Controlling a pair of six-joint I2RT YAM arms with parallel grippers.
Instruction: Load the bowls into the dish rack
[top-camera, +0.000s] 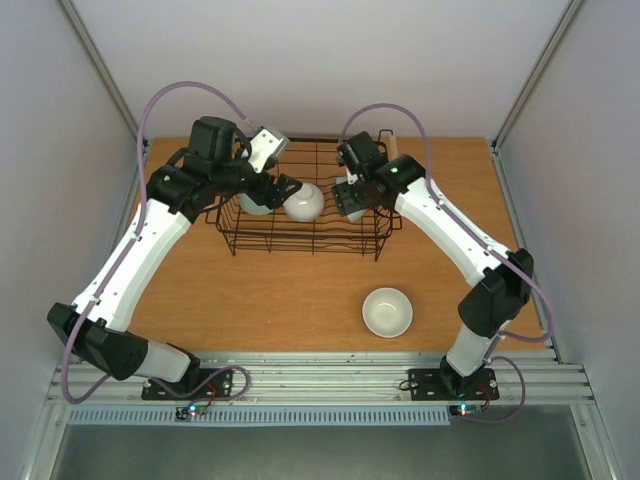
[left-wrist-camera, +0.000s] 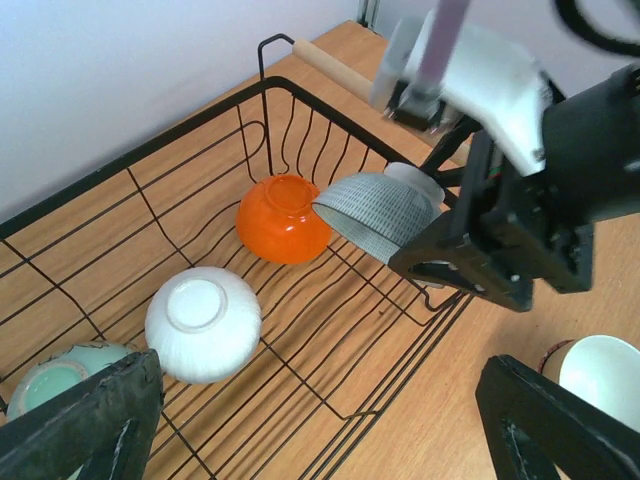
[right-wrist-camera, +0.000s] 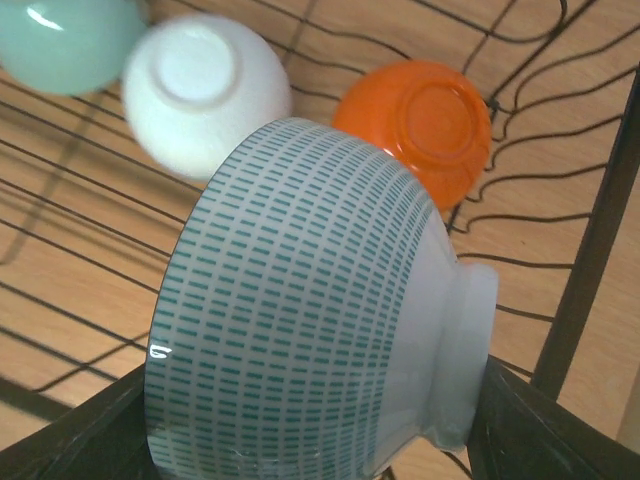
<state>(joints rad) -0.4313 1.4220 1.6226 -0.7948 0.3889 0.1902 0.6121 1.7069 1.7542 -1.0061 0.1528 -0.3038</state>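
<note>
The black wire dish rack stands at the back middle of the table. In it lie, upside down, a white bowl, an orange bowl and a pale celadon bowl. My right gripper is shut on a blue-and-white patterned bowl, held tilted on its side over the rack's right part, above the orange bowl. My left gripper is open and empty over the rack's left part, high above the white bowl. Another white bowl sits upright on the table in front of the rack.
The rack's wooden bar handle runs along its far right end. The rack's wire walls stand below both grippers. Grey walls enclose the table on the left, the back and the right.
</note>
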